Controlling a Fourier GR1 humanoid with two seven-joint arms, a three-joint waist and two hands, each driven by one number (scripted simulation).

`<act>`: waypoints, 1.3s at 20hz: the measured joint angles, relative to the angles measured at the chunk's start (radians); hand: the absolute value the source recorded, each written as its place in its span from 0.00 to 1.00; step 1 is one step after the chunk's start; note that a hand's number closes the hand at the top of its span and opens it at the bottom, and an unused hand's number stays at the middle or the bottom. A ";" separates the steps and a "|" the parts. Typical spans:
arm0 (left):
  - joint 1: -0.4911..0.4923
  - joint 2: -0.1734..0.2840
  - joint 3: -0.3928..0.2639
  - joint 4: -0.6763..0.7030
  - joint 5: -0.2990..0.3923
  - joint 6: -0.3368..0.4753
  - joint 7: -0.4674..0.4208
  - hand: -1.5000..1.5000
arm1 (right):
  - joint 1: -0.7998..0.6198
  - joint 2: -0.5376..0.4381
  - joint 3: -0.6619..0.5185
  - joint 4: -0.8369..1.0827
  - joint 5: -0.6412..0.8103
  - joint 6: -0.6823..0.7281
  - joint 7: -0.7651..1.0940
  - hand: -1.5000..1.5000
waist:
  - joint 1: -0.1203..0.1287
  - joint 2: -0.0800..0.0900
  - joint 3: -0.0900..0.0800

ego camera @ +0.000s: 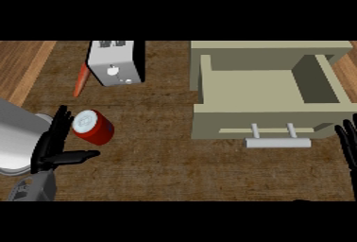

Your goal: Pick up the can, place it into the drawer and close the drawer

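Wooden counter [174, 165] is seen below the open drawer [268, 92]; left of the drawer, the red can [94, 126] is flanked, untouched, by the left hand [52, 146], spread open. At the drawer's right, the right hand [348, 144] is held open.

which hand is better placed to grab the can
Left. The left hand is open right beside the red can, fingers along its side. The right hand rests open at the view's right edge, beyond the open drawer.
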 measured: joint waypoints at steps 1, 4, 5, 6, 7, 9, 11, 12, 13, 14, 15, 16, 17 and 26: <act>-0.002 -0.003 -0.001 0.023 -0.004 0.003 -0.027 0.00 | 0.007 0.007 0.011 0.008 0.012 -0.003 -0.017 0.00 | 0.000 0.000 0.000; -0.026 -0.001 0.001 0.072 -0.001 0.007 -0.057 0.00 | 0.014 0.006 0.002 -0.001 0.002 0.008 -0.014 0.00 | 0.000 0.000 0.000; -0.028 0.002 -0.002 0.066 0.001 0.009 -0.050 0.00 | 0.015 0.006 -0.002 -0.005 -0.002 0.010 -0.012 0.00 | 0.000 0.000 0.000; -0.040 0.010 0.001 0.094 0.002 0.003 -0.064 0.00 | 0.014 0.011 0.008 -0.011 0.007 0.004 -0.007 0.00 | 0.000 0.000 0.000; -0.050 0.000 -0.005 0.099 -0.002 0.016 -0.062 0.00 | 0.021 0.010 0.009 -0.037 0.001 0.006 0.015 0.00 | -0.001 0.000 0.000; -0.057 -0.002 -0.008 0.124 -0.005 0.022 -0.082 0.00 | 0.015 0.014 0.026 -0.039 0.012 -0.014 0.025 0.00 | -0.001 0.000 0.000; -0.082 0.001 -0.010 0.132 -0.004 0.031 -0.066 0.00 | 0.018 0.021 0.033 -0.044 0.018 -0.017 0.022 0.00 | -0.001 0.000 0.000; -0.089 0.003 -0.009 0.148 -0.002 0.026 -0.079 0.00 | -0.002 0.010 0.015 -0.020 0.008 -0.015 0.018 0.00 | -0.001 0.000 0.000; -0.096 0.008 -0.007 0.165 -0.001 0.022 -0.088 0.00 | 0.009 0.009 0.013 -0.045 -0.001 -0.011 0.032 0.00 | -0.001 0.001 0.000; -0.119 0.008 -0.007 0.177 0.000 0.026 -0.076 0.00 | 0.005 0.007 0.011 -0.045 -0.002 -0.009 0.039 0.00 | -0.002 0.001 0.000; -0.124 0.010 -0.007 0.189 0.003 0.019 -0.082 0.00 | 0.003 0.005 0.008 -0.052 -0.007 -0.009 0.048 0.00 | -0.002 0.001 0.000; -0.132 0.006 -0.010 0.195 0.003 0.026 -0.081 0.00 | 0.009 0.011 0.014 -0.046 0.001 -0.012 0.037 0.00 | -0.002 0.000 0.000; -0.153 0.009 -0.006 0.239 -0.001 0.026 -0.105 0.00 | 0.007 0.007 0.007 -0.044 -0.006 -0.008 0.036 0.00 | -0.003 0.001 0.000; -0.253 0.002 -0.011 0.373 -0.010 0.036 -0.156 0.00 | 0.033 0.019 0.010 -0.075 -0.010 0.008 0.048 0.00 | -0.006 0.002 0.000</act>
